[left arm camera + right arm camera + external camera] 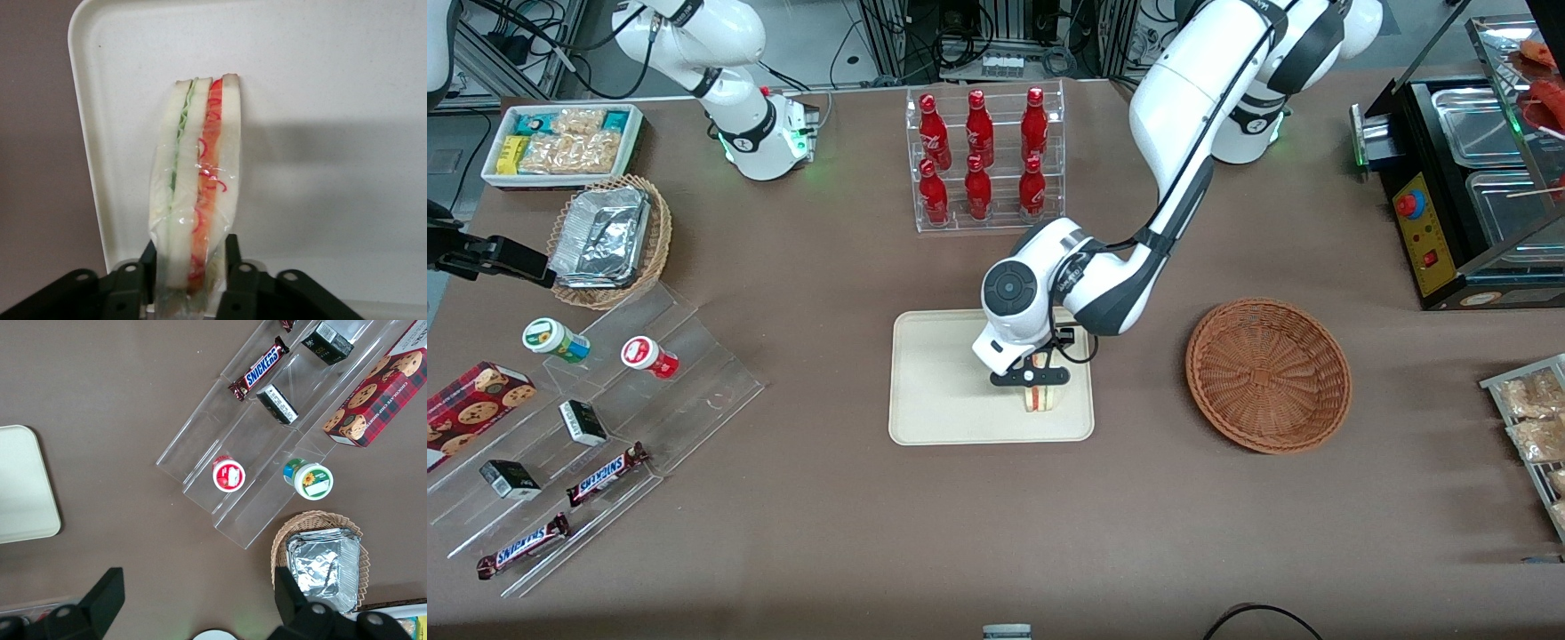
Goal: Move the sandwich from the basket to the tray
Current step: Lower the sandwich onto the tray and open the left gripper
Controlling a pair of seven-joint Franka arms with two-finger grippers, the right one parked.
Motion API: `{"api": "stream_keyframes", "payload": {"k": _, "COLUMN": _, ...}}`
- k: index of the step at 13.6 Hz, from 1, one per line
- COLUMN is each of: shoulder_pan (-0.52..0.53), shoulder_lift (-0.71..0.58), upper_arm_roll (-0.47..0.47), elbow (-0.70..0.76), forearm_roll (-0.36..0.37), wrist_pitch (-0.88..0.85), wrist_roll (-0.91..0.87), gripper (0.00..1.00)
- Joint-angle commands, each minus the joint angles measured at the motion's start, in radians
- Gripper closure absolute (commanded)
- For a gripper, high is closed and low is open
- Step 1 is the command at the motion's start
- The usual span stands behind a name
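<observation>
**Sandwich being let go, down on the tray**

Your hand (1034, 380) is low over the tray (934, 391), pointing straight down. Its two fingers (137, 280) are opening around the sandwich (197, 193), one by each bread face, releasing the wedge at one end. The clear wrap bulges slightly between the fingers.

The sandwich stands on edge just under the hand, cut edge up toward the wrist camera: green layer, then red, between white bread slices. It appears to touch the tray surface; whether its weight is on the tray, you cannot tell. It sits near the tray's rim on the side nearer the front camera.

Out from the hand toward the working arm's end of the worktop (996, 533), the basket (1268, 374) lies well apart from the tray. Farther from the front camera than the hand, a clear rack of red bottles (983, 156) stands.
</observation>
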Motion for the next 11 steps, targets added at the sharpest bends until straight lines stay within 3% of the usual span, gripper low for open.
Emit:
{"api": "stream_keyframes", "payload": {"k": 1, "shoulder_pan": -0.018, "shoulder_lift": 0.007, "upper_arm_roll": 0.015, "elbow": 0.041, "forearm_roll": 0.015, "wrist_pitch": -0.011, "wrist_roll": -0.021, "gripper": 0.00}}
{"api": "stream_keyframes", "payload": {"k": 7, "shoulder_pan": -0.006, "shoulder_lift": -0.096, "upper_arm_roll": 0.026, "elbow": 0.044, "forearm_roll": 0.023, "wrist_pitch": -0.073, "wrist_roll": -0.015, "gripper": 0.00}}
{"api": "stream_keyframes", "payload": {"k": 9, "shoulder_pan": -0.004, "shoulder_lift": -0.140, "upper_arm_roll": 0.071, "elbow": 0.046, "forearm_roll": 0.018, "wrist_pitch": -0.131, "wrist_roll": -0.005, "gripper": 0.00}}
{"api": "stream_keyframes", "payload": {"k": 11, "shoulder_pan": 0.076, "shoulder_lift": -0.195, "upper_arm_roll": 0.096, "elbow": 0.044, "forearm_roll": -0.053, "wrist_pitch": -0.130, "wrist_roll": 0.038, "gripper": 0.00}}
